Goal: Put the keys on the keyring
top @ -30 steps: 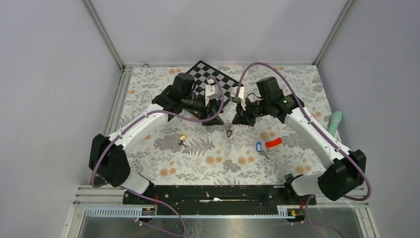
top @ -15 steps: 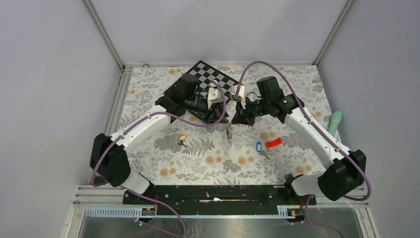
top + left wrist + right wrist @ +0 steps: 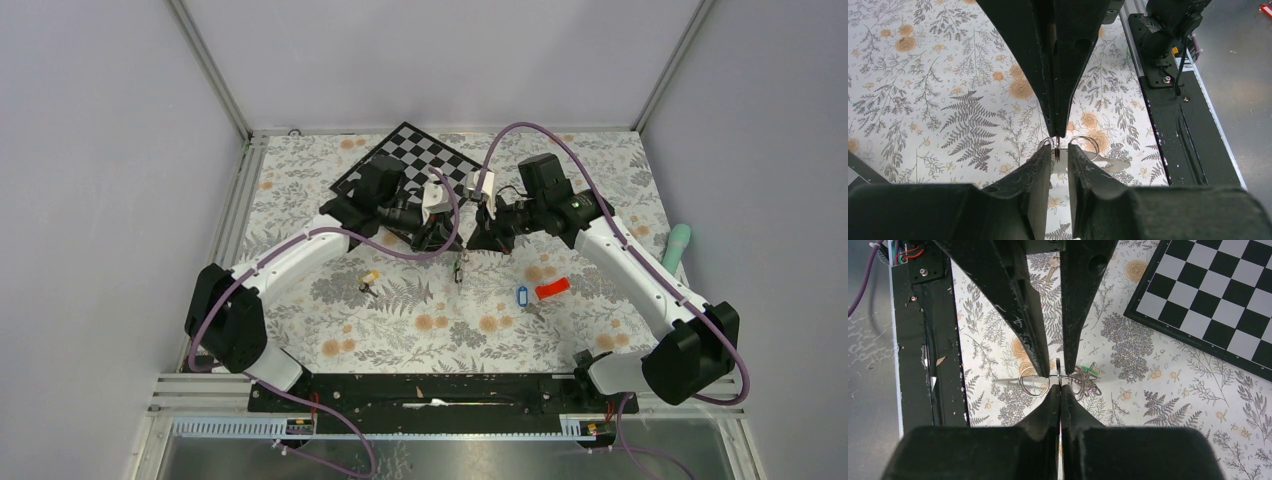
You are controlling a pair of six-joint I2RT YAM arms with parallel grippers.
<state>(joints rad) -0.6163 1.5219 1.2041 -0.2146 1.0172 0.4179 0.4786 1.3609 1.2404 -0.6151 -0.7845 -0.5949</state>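
Observation:
Above the middle of the flowered cloth hangs the keyring (image 3: 460, 266), a bunch of thin wire loops (image 3: 1034, 381). My right gripper (image 3: 1060, 386) is shut on it from the right. A key with a green tag (image 3: 1091, 369) dangles in the loops. My left gripper (image 3: 1060, 150) faces the right one, its jaws a narrow gap apart on either side of the ring's thin edge (image 3: 1057, 154); one pad is close to the edge, the other apart. On the cloth lie a yellow-tagged key (image 3: 368, 282) and a blue-tagged key (image 3: 520, 295).
A black-and-white checkerboard (image 3: 420, 160) lies behind the grippers. A red object (image 3: 551, 289) lies beside the blue-tagged key. A teal object (image 3: 678, 247) rests at the right wall. The black base rail (image 3: 430, 392) runs along the near edge.
My left gripper has moved right to meet the right one, and its jaws have narrowed around the ring. The right gripper has held still with the keyring.

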